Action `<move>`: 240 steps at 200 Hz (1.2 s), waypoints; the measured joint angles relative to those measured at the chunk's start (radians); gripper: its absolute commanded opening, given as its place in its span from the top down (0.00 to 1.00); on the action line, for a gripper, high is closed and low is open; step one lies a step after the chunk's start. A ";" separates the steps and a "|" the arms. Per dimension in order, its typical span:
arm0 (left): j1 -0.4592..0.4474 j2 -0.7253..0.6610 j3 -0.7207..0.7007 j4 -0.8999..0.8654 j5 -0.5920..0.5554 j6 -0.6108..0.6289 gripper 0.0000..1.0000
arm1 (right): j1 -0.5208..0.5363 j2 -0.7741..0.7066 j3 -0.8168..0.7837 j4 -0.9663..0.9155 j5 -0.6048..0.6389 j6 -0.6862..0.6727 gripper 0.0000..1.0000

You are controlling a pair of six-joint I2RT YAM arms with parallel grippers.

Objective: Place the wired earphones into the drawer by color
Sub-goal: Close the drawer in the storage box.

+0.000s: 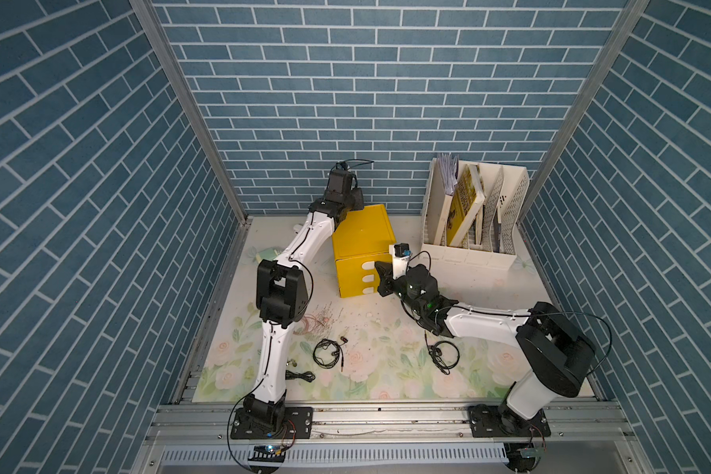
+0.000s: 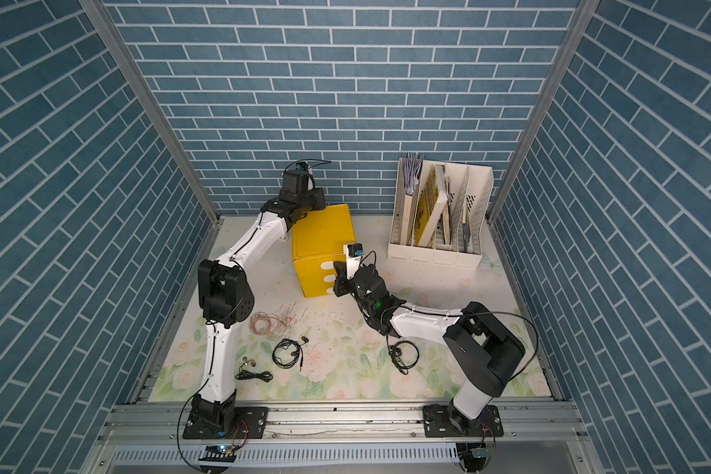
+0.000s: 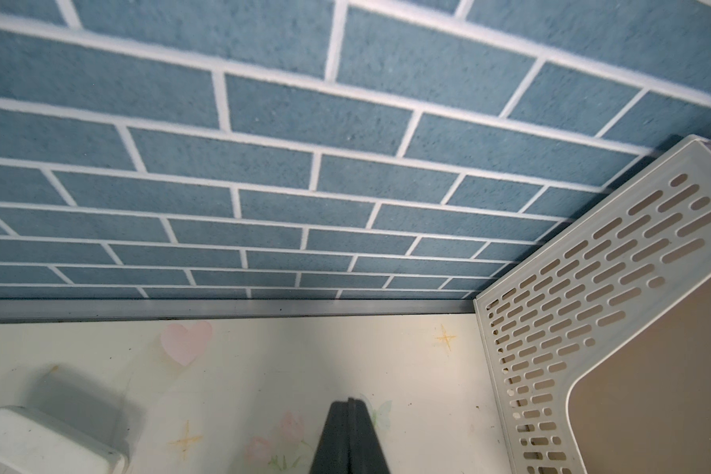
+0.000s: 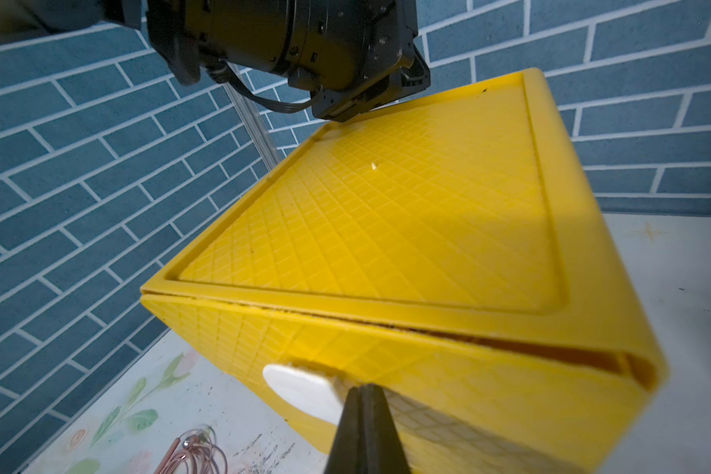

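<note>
We see right hand [image 4: 365, 392] together, tip at top drawer [image 4: 427, 369] tab [image 4: 294, 383], lower centre; left hand [image 3: 349, 404] together over desk [image 3: 222, 390].

Blue brick-patterned walls [image 1: 345, 102] close me in, and on my flowered surface [image 1: 386, 369] a white slotted file rack [image 1: 464, 256] at the back right holds a leaning yellow book [image 1: 466, 201], well apart from a small white box [image 3: 46, 443].
</note>
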 measured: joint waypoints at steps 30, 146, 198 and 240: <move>0.002 -0.020 -0.045 0.043 0.018 -0.001 0.94 | -0.012 0.028 -0.001 0.047 -0.017 0.064 1.00; 0.004 -0.052 -0.105 0.089 0.039 -0.026 0.92 | -0.018 0.076 -0.351 0.558 -0.107 0.562 0.47; 0.006 -0.052 -0.105 0.089 0.041 -0.031 0.92 | -0.009 0.400 -0.318 0.806 -0.126 0.842 0.37; 0.007 -0.053 -0.105 0.088 0.045 -0.035 0.92 | 0.010 0.453 -0.223 0.858 -0.126 0.922 0.32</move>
